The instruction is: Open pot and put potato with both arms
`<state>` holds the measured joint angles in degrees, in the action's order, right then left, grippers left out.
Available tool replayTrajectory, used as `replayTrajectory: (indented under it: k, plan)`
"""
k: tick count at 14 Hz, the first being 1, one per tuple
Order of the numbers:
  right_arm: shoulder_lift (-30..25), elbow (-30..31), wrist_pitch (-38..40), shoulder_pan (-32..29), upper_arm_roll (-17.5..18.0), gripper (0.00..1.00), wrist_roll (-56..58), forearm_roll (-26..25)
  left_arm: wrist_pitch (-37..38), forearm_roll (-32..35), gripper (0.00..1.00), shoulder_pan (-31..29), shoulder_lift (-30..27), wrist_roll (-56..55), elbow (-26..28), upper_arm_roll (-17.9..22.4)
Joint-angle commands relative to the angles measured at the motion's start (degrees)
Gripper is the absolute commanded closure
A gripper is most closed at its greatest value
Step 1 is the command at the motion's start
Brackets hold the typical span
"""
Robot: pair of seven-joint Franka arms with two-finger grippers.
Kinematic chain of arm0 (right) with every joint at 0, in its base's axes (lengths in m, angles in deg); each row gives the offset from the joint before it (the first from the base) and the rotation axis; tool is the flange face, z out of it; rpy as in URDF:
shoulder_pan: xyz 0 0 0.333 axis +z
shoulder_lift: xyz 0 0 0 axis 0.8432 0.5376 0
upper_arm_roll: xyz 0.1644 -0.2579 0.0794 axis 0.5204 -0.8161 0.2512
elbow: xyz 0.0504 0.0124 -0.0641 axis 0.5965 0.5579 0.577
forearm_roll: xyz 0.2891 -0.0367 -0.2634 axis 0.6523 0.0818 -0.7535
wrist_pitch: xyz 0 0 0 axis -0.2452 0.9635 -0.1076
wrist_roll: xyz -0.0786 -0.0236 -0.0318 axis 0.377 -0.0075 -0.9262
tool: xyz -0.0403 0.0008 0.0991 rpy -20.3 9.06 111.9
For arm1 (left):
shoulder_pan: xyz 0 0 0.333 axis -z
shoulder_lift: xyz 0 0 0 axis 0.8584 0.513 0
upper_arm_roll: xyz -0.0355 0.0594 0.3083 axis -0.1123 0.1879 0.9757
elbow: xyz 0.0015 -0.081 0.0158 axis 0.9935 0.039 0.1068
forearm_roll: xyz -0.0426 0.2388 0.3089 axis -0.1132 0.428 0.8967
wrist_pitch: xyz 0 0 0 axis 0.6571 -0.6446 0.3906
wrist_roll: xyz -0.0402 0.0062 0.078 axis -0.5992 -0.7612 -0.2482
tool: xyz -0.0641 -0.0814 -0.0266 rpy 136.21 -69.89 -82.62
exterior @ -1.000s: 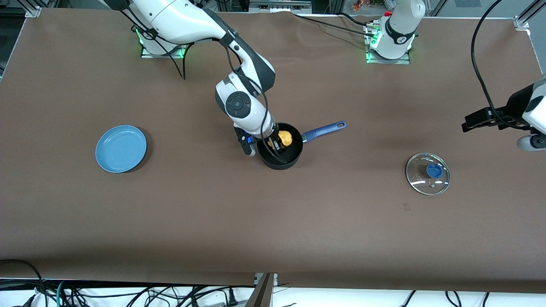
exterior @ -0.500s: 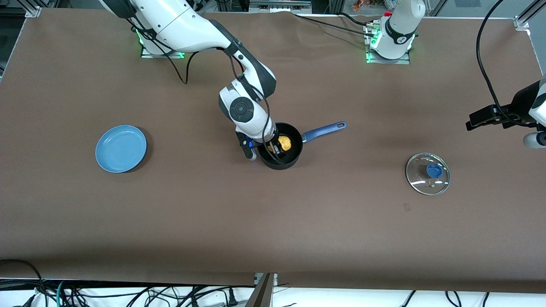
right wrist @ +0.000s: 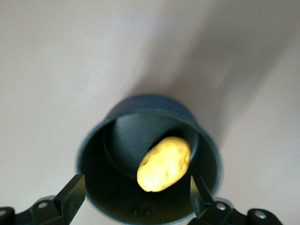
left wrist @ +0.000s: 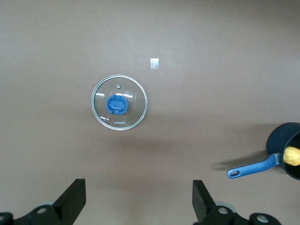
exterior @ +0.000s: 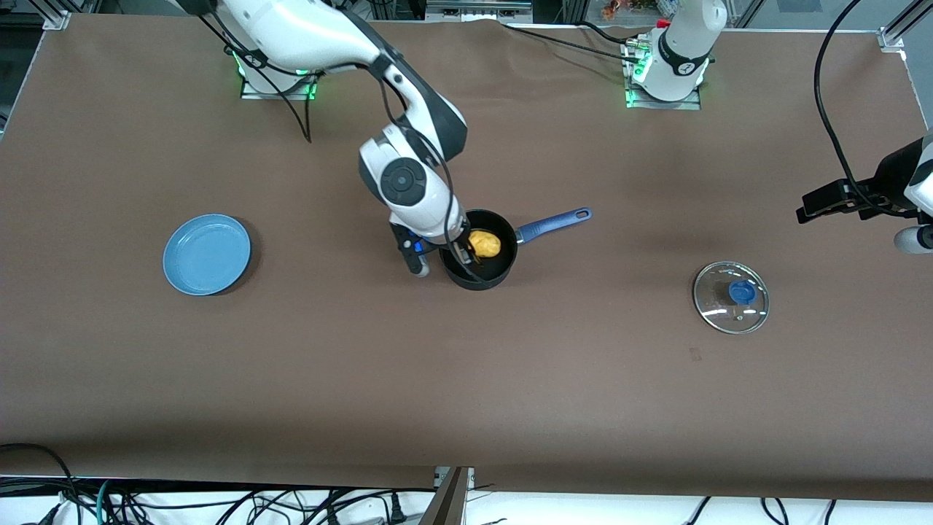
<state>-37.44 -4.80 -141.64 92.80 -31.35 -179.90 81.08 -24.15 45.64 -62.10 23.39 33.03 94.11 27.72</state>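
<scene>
The glass lid [exterior: 730, 297] lies nearest the front camera, flat on the table with its blue knob up, toward the left arm's end and well apart from everything else. It's glass, so fragile and slick; that knob is the only sensible place to pinch it. The left wrist view looks straight down on it [left wrist: 119, 108].

A bit farther back, mid-table, sits the pot [exterior: 478, 249] with its blue handle [exterior: 554, 223] pointing toward the left arm's end. The potato [exterior: 485, 243] is lying inside it near the middle, so the job looks basically done to me. The potato looks light, stiff and lumpy, and I'd grab it across the short axis so the fingers don't skate off the rounded ends. The pot is rigid, and its long handle is the obvious place to hold it.

The right gripper [exterior: 461, 255] hangs over the pot's mouth with its fingers spread wide and nothing between them; in the right wrist view [right wrist: 136, 194] the potato [right wrist: 164, 163] sits loose below. The blue plate [exterior: 207, 254] is off toward the right arm's end.

The left gripper [left wrist: 136, 199] is also spread open and empty, waiting up in the air at its own end of the table.

Versus half a second ago, the right wrist has lifted and pulled back a little from the pot, so more of the potato shows. The left arm has hardly moved.
</scene>
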Motion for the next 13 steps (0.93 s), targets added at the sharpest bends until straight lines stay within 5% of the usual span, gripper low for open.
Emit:
replayTrajectory:
  k: [1, 5, 11, 13]
  plan:
    - [-5.48, -2.02, 10.50, 0.19, -3.29, 0.01, 4.97, -1.24, 0.09, 0.84, 0.00, -0.11, -0.63, 1.28, -0.05, -0.09]
    - [-12.69, -1.93, 20.08, 0.01, -10.76, 0.01, 23.23, -1.42, 0.09, 0.84, 0.00, -0.11, -0.63, 1.19, -0.05, -0.09]
    - [-17.71, -2.02, 36.07, -0.25, -26.57, 0.00, 66.62, -1.51, 0.09, 0.84, 0.00, -0.02, -0.63, 1.19, -0.05, -0.18]
    - [-19.98, -1.24, 37.42, -1.38, -28.53, 0.00, 79.12, -1.51, 0.09, 0.84, 0.00, -0.02, -0.72, 1.19, -0.05, -0.09]
